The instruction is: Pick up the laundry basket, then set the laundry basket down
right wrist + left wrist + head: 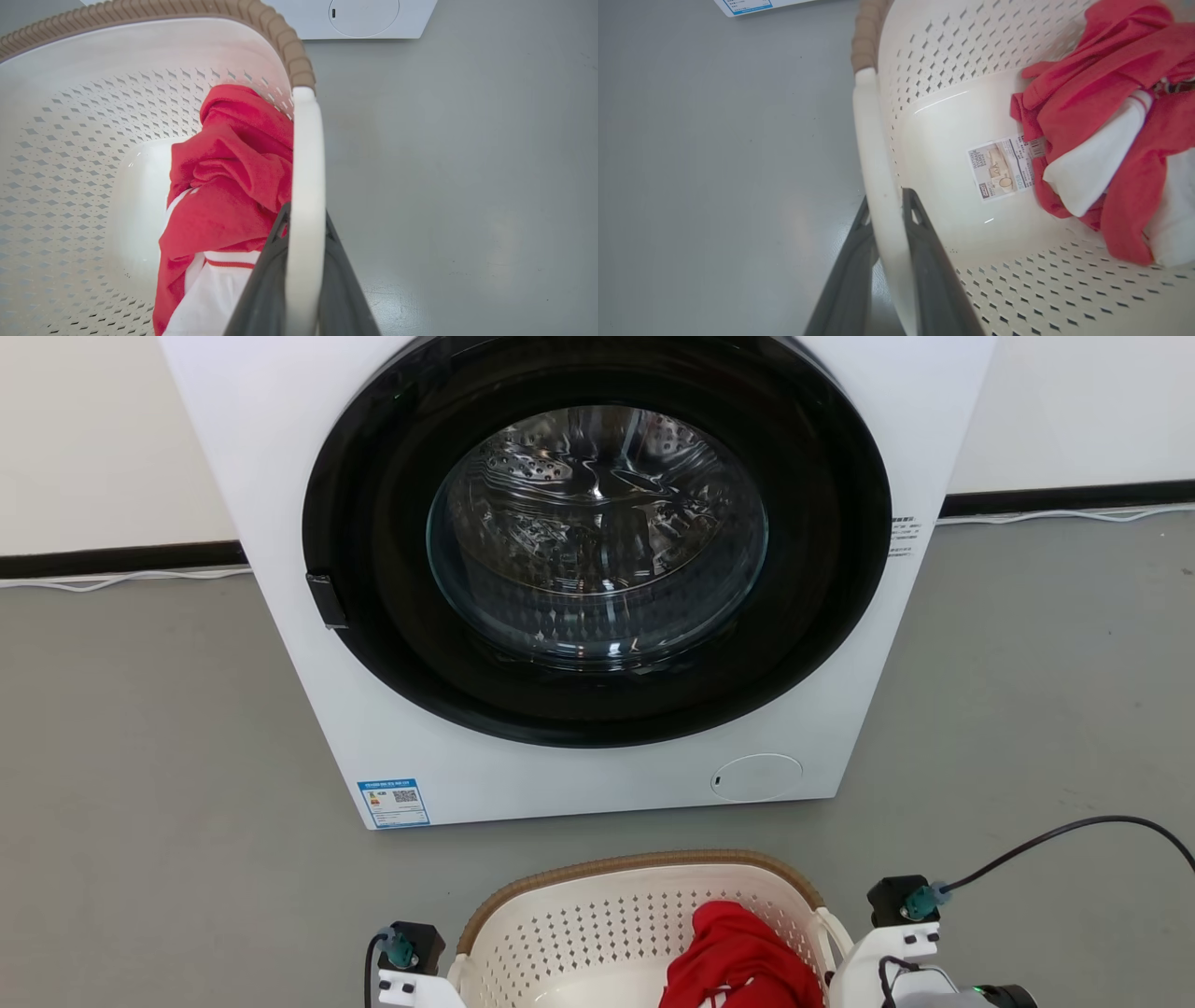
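1. The laundry basket (644, 861) is at btm ctr of the head view, on or over the grey floor (140, 756). It is just in front of a white washing machine (271, 476) that takes up the upper half, w/ its round door (597, 551) closed.
2. Left gripper (886, 200), btm ctr of the left wrist view: jaws are closed on the basket's left handle (873, 140). One finger (847, 289) is on the floor side of the white loop, the other (934, 280) on the basket side.
3. Right gripper (306, 212), btm ctr of the right wrist view: jaws are closed on the right handle (306, 140). One finger (264, 289) is on the basket side, the other (338, 289) on the floor side.
4. In the head view the left arm (411, 971) is at btm left, right beside the basket. The right arm (887, 952) is at btm right, w/ a black cable (1074, 829) curving off to the right edge.
5. A red cloth (738, 952) w/ white parts (1092, 158) lies inside, toward the right of the basket in the head view.
6. A paper label (1001, 168) sits on the basket's bottom, and the cloth covers one edge of it.
7. Can't tell if the basket rests on the floor or hangs just above it.
8. On the machine front there is a blue sticker (394, 802) at lower left and a round flap (756, 777) at lower right.
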Controlling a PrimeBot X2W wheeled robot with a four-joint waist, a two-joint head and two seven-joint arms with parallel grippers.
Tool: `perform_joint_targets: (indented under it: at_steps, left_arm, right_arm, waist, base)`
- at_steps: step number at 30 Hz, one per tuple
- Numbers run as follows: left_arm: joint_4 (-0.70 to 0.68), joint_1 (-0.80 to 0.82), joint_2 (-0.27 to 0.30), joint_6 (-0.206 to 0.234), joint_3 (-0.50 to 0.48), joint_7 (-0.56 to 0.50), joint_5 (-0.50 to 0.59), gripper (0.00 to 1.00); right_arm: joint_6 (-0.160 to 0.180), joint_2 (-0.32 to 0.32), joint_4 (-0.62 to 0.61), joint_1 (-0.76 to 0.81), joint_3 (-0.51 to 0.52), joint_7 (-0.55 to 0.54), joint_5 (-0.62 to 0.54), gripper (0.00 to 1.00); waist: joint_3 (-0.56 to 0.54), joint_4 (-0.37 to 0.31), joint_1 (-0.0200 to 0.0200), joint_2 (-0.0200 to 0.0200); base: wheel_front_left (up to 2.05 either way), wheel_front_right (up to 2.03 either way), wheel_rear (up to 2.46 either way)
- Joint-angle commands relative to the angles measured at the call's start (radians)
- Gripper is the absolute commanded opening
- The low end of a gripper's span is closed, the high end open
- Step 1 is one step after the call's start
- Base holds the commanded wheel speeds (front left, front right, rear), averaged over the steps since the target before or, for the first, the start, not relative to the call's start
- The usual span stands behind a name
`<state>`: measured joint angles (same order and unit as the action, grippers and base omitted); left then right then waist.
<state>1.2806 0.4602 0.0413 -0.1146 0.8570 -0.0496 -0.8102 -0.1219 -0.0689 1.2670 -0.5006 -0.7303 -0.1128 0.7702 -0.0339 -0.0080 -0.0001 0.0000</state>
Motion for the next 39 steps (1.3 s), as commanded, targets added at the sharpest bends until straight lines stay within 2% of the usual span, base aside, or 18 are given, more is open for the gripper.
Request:
perform_joint_targets:
  at_steps: [1, 18, 28, 39]
  left_arm:
    - [-0.013, 0.048, 0.009, -0.004, -0.007, 0.017, 0.003, 0.00]
    - [-0.004, 0.069, 0.009, -0.003, 0.008, 0.030, -0.012, 0.00]
    - [-0.001, 0.111, 0.009, 0.001, 0.011, 0.055, -0.012, 0.00]
    - [0.001, 0.209, 0.032, 0.021, 0.009, 0.139, -0.002, 0.00]
  right_arm:
    - [-0.009, 0.019, -0.023, -0.048, -0.021, 0.018, 0.005, 0.00]
    - [-0.009, 0.019, -0.019, -0.054, -0.061, 0.020, 0.047, 0.00]
    - [-0.009, 0.019, -0.021, -0.069, -0.073, 0.060, 0.064, 0.00]
    - [-0.009, 0.019, -0.039, -0.169, -0.076, 0.189, 0.067, 0.00]
  waist:
    - [0.001, -0.001, 0.0001, 0.0000]
    - [0.015, -0.009, 0.0001, 0.0000]
    - [0.056, -0.013, 0.0001, 0.0000]
    - [0.216, -0.007, 0.0001, 0.0000]
  base:
    - [0.00, 0.00, 0.00]
    - [0.00, 0.00, 0.00]
    - [0.00, 0.00, 0.00]
    - [0.00, 0.00, 0.00]
